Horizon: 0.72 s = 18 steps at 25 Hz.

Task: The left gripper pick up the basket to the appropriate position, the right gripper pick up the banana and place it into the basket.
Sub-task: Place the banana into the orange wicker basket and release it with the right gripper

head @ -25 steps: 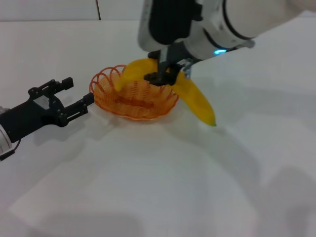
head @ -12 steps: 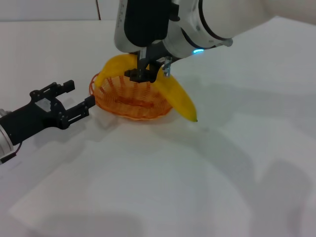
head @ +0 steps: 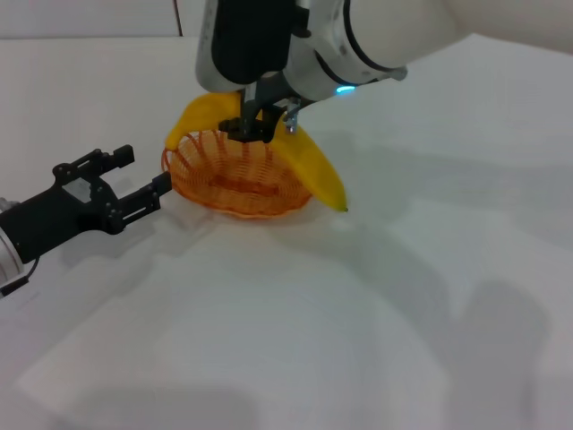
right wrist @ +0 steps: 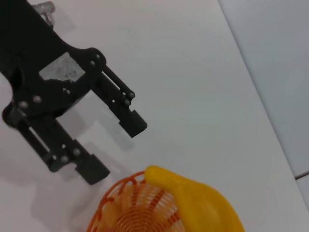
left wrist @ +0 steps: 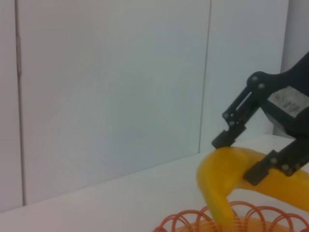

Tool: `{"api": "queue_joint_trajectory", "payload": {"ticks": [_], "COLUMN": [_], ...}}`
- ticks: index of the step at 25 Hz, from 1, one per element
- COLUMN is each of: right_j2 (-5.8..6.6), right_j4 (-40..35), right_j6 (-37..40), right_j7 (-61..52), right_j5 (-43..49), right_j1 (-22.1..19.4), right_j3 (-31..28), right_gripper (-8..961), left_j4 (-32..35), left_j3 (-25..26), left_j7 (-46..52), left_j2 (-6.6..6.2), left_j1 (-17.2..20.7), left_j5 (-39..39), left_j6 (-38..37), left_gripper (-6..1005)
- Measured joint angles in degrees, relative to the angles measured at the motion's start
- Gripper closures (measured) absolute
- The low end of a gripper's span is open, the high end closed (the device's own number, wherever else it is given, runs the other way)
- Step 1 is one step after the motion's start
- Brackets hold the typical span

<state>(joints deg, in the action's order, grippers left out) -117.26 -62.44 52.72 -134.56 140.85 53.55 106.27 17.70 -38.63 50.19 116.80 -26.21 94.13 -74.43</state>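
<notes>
White table: right tool clamps banana over basket; left tool open, beside.

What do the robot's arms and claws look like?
The left claw is black with two fingers, on a white arm. The right claw is black too, with a small white label, on a fat white and black arm with a little blue light.

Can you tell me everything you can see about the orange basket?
The basket is a shallow oval bowl of thin orange wire, with little loops forming a scalloped rim. It sits on the white table, upright and not tipped. The banana, held by the right gripper, hangs across it, with one end over the left rim and the dark tip sticking out past the right rim. The left gripper is open beside the basket's rim, not holding it.
</notes>
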Motion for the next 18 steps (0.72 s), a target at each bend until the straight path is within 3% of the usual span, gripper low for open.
{"api": "queue_joint_trajectory", "payload": {"ticks": [18], "right_j2": [-0.04], "right_j4": [6.4], "right_j6": [-4.0], "right_j7": [0.0], "right_j5": [-2.0], "right_j1": [4.2], "right_j3": [3.7], "right_gripper": [468], "left_j4": [0.1], "left_j3": [0.0], "left_j7": [0.0], "left_j2": [0.00], "left_j1": [-0.7], "left_j5": [0.0], "left_j6": [0.0], "left_gripper": [260]}}
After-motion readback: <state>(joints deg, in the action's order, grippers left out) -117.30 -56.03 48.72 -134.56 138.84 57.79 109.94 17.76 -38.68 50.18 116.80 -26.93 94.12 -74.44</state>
